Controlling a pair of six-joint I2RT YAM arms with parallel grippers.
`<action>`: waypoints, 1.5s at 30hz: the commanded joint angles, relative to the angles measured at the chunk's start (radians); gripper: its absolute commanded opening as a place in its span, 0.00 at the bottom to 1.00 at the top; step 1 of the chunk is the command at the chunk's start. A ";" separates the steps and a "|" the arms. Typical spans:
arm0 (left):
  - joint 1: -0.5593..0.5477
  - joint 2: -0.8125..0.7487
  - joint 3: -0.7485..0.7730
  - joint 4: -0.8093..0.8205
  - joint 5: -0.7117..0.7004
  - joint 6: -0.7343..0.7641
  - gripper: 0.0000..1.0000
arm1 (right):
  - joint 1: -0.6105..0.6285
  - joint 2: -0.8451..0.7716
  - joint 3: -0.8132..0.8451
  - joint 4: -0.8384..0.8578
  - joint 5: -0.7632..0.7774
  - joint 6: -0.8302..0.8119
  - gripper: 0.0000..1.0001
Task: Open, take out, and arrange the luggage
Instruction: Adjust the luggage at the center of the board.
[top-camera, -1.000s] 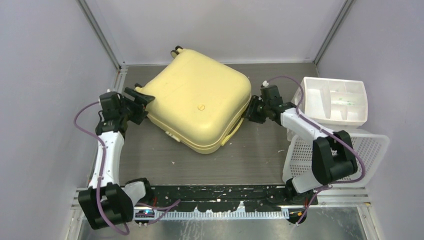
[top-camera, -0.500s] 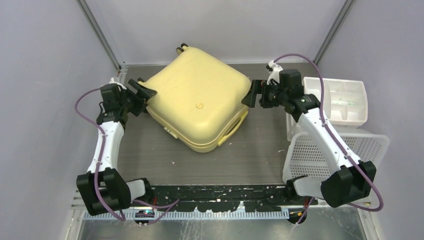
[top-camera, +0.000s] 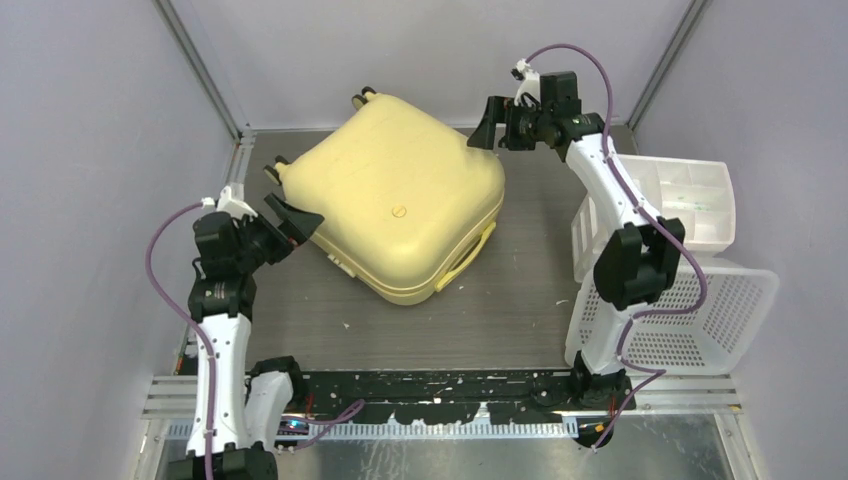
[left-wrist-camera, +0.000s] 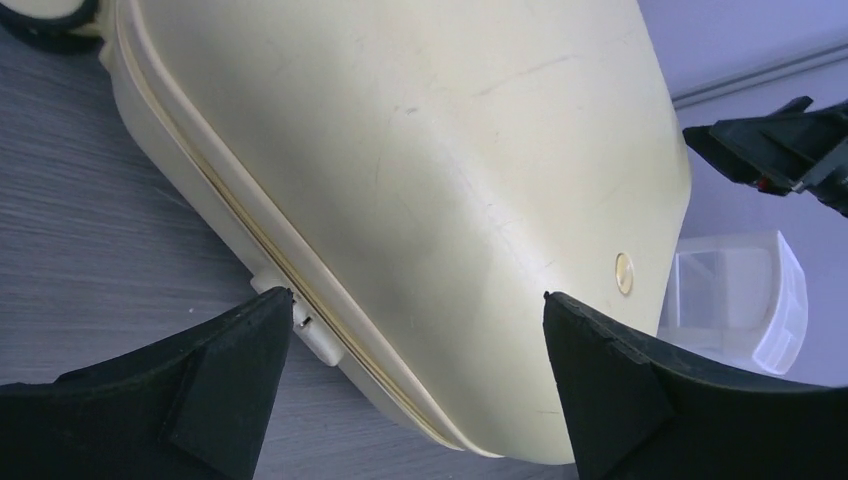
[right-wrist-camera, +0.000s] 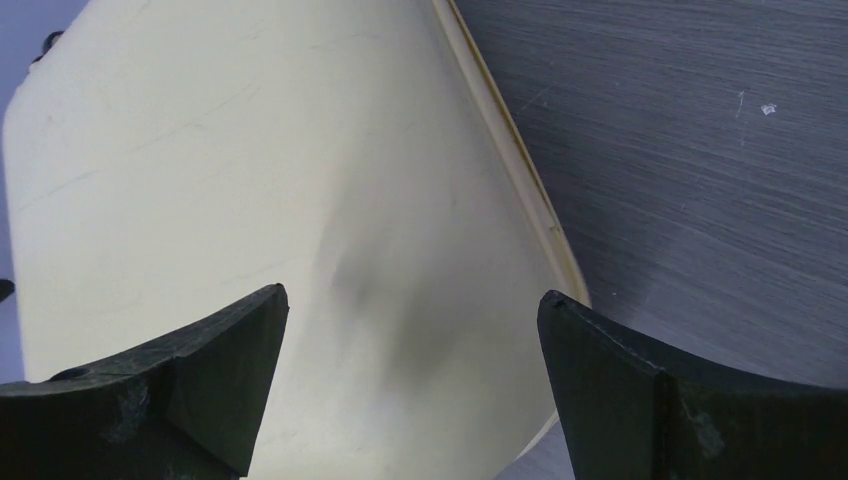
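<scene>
The suitcase (top-camera: 400, 215) is lying flat and closed toward the far middle of a grey wood-grain table (top-camera: 520, 310), turned so that its corners are pointing at the walls. Its small wheels (top-camera: 357, 99) are facing the far-left side, and a yellow handle (top-camera: 467, 258) is showing along its near-right edge. A few pale specks (top-camera: 347, 325) are dotting the bare tabletop in front of it.

Plain pale lilac walls (top-camera: 90, 150) are closing in the table on three sides, with slanted metal posts (top-camera: 200, 70) running up the two far corners. A black rail (top-camera: 440, 385) is crossing the near edge where the arms are bolted. At the right, a white perforated basket (top-camera: 740, 300) is standing on the table's edge, with a white divided bin (top-camera: 680, 200) sitting just behind it.

The left gripper (top-camera: 293, 216) is hanging at the suitcase's left edge with its fingers spread wide apart, holding nothing; whether it is touching the shell cannot be told. The right gripper (top-camera: 488, 127) is hovering over the far-right corner of the suitcase, its fingers also parted and empty.
</scene>
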 joint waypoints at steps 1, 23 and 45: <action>-0.002 0.042 -0.091 0.150 0.097 -0.125 0.97 | -0.029 0.090 0.138 -0.057 -0.093 -0.017 1.00; -0.001 0.530 0.135 0.354 0.240 -0.149 0.83 | 0.065 -0.192 -0.436 0.127 -0.388 0.183 0.96; 0.001 0.578 0.517 0.022 0.101 0.110 0.84 | 0.042 -0.708 -0.661 -0.141 -0.460 -0.515 1.00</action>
